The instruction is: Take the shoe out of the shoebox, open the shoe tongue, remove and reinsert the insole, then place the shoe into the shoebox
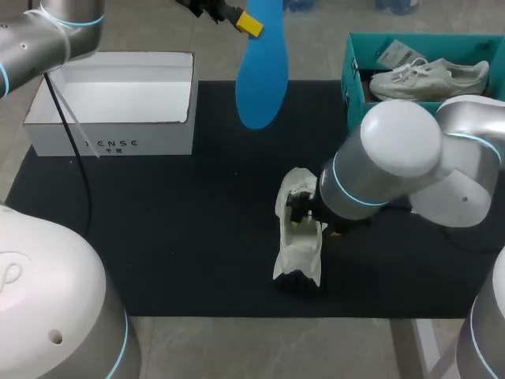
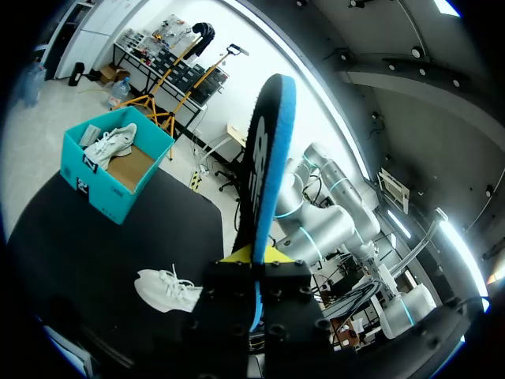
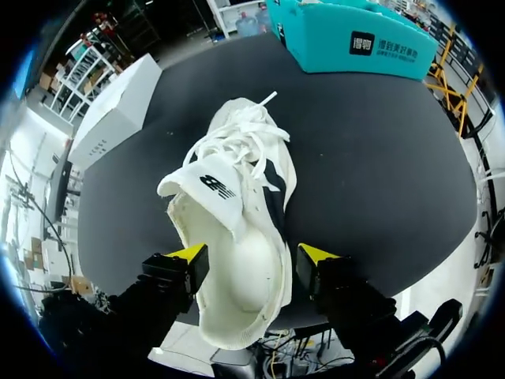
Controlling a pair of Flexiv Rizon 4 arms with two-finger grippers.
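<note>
A blue insole [image 1: 260, 79] hangs upright above the back of the black mat, with my left gripper [image 1: 246, 22] shut on its upper end. In the left wrist view the insole [image 2: 268, 158] stands on edge between that gripper's [image 2: 256, 260] fingers. A white shoe [image 1: 300, 245] lies on the mat right of the middle, its tongue pulled up. My right gripper [image 1: 304, 215] is at the shoe's opening. In the right wrist view the gripper [image 3: 252, 257] is open, its yellow tips flanking the heel of the shoe [image 3: 245, 205].
An open white shoebox [image 1: 110, 130] stands at the mat's back left. A teal box [image 1: 353, 79] at the back right holds a second white shoe [image 1: 430, 75]. The black mat [image 1: 173, 237] lies bare left of the shoe.
</note>
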